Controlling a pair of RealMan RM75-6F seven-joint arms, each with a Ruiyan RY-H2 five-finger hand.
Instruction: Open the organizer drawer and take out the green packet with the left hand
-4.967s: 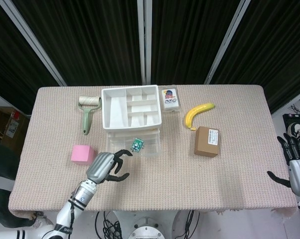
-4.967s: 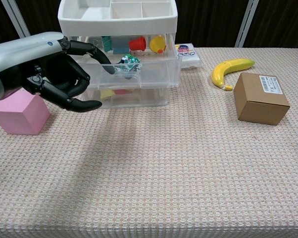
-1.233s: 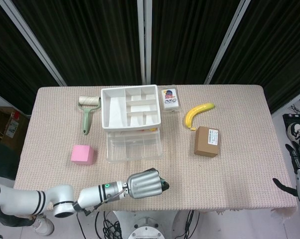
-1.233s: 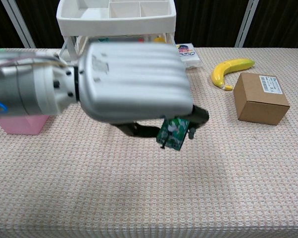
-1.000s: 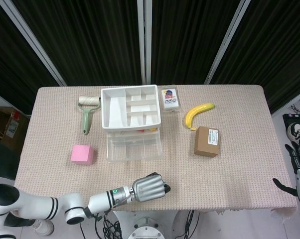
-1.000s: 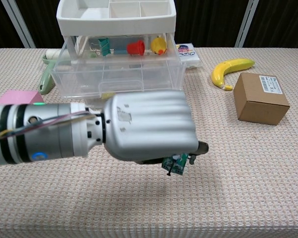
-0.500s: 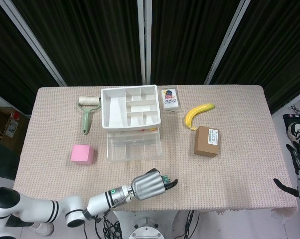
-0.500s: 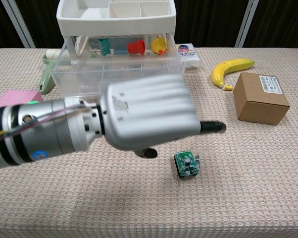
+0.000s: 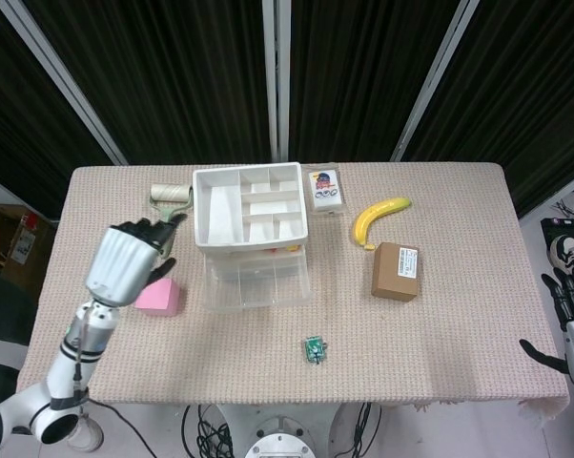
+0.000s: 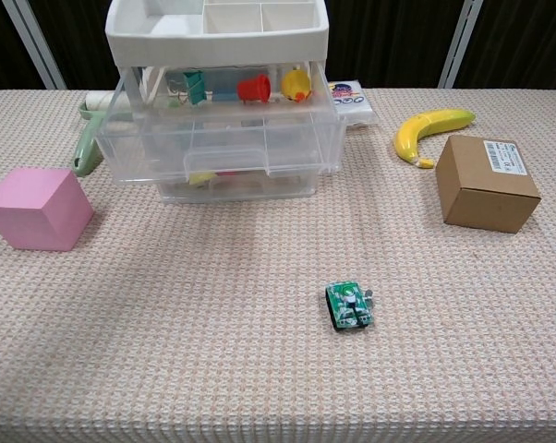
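Green packet (image 10: 349, 305) lying on the counter (image 10: 259, 369), apart from the organizer (image 10: 218, 120). Left robot hand (image 9: 127, 260) raised, fingers apart, holding nothing; right robot hand (image 9: 571, 320) at the frame edge, fingers spread, empty

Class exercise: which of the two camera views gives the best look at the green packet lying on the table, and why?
The chest view shows it best: the green packet lies close to the camera, alone on the table, large enough to show its pale printed markings. The head view shows the same packet from above, only as a tiny green patch in front of the organizer.

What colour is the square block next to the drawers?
Pink. The block shows best in the chest view, left of the clear drawers.
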